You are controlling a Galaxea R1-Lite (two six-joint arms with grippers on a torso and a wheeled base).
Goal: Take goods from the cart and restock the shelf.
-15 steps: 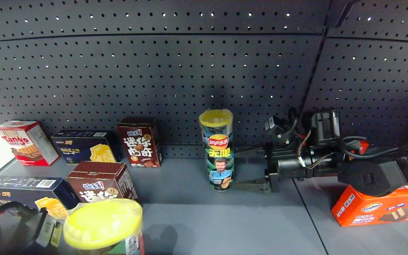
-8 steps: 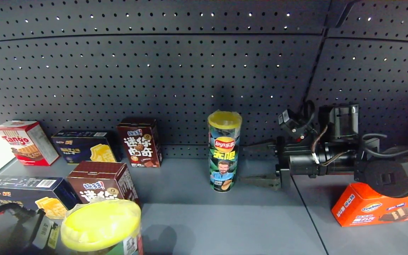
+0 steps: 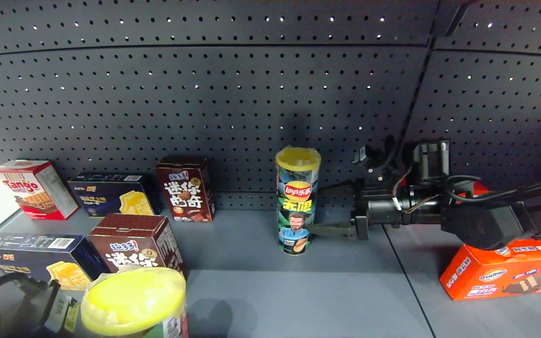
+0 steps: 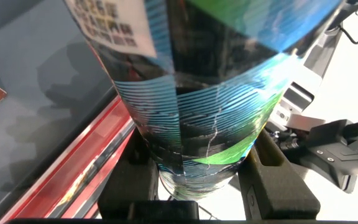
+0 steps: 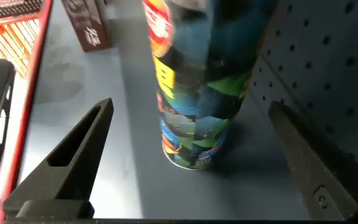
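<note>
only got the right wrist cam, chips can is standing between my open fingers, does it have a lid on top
observer: yes, head view shows the chips can upright with a yellow lid on it.
operator: what's the left arm got
observer: the left gripper is shut on a second can, yellow-lidded too, held low on the robot's left.
operator: what's past the brown box on the left
observer: a navy box and a red and white box stand along the pegboard.
</note>
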